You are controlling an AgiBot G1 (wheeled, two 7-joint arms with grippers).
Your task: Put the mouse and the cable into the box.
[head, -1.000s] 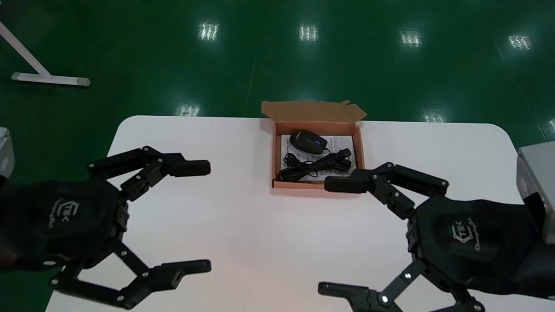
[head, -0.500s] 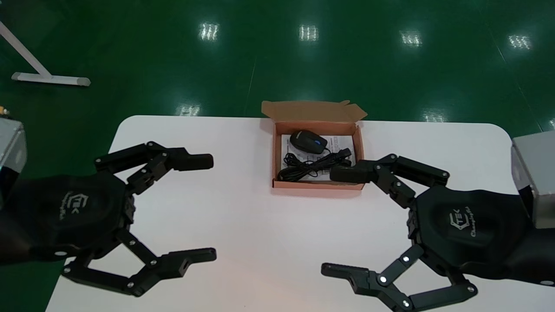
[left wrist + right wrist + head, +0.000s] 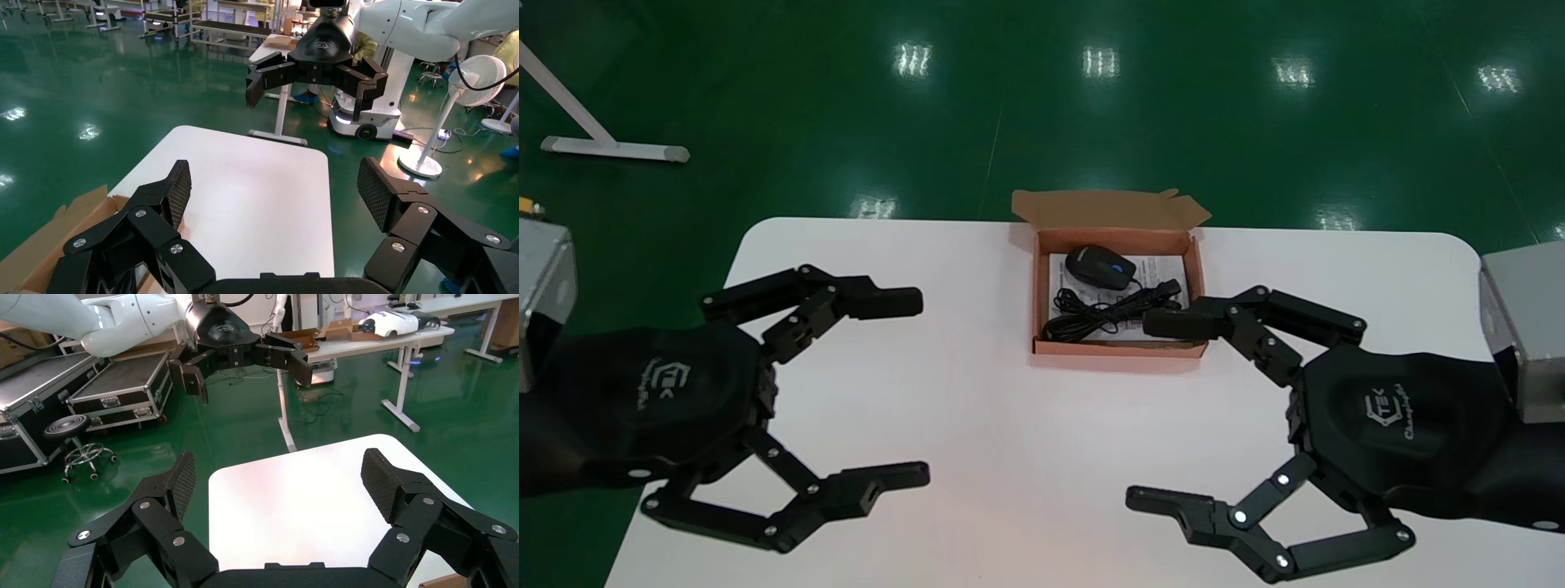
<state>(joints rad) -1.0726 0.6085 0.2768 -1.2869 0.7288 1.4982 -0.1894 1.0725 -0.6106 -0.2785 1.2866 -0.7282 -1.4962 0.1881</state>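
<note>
The left gripper (image 3: 915,388) hung over the near left part of the table (image 3: 1009,457), its fingers spread wide and holding nothing. The right gripper (image 3: 1144,411) hung over the near right part, likewise spread wide and empty. Both were black linkage assemblies with visible pivot pins. The left wrist view showed flat finger pads (image 3: 181,191) with a fine dimpled grip texture. In the head view, the farther finger of the right gripper overlapped the near right corner of the box (image 3: 1037,294). Whether it touched the cardboard could not be determined.

The table was smooth, white and matte, with rounded corners.

The box was shallow brown cardboard and stood at the middle of the far edge. Inside it, the cable (image 3: 1111,312) lay as a loose black bundle on a printed sheet (image 3: 1160,269), toward the near wall. The mouse (image 3: 1099,267), a rounded, glossy black body, lay just beyond it. The lid flap (image 3: 1107,210) stood open on the far side.

Assessment: both items appeared to be stowed, so the placing step looked complete. Any next move called for clearing the right finger away from the light box without nudging it.
</note>
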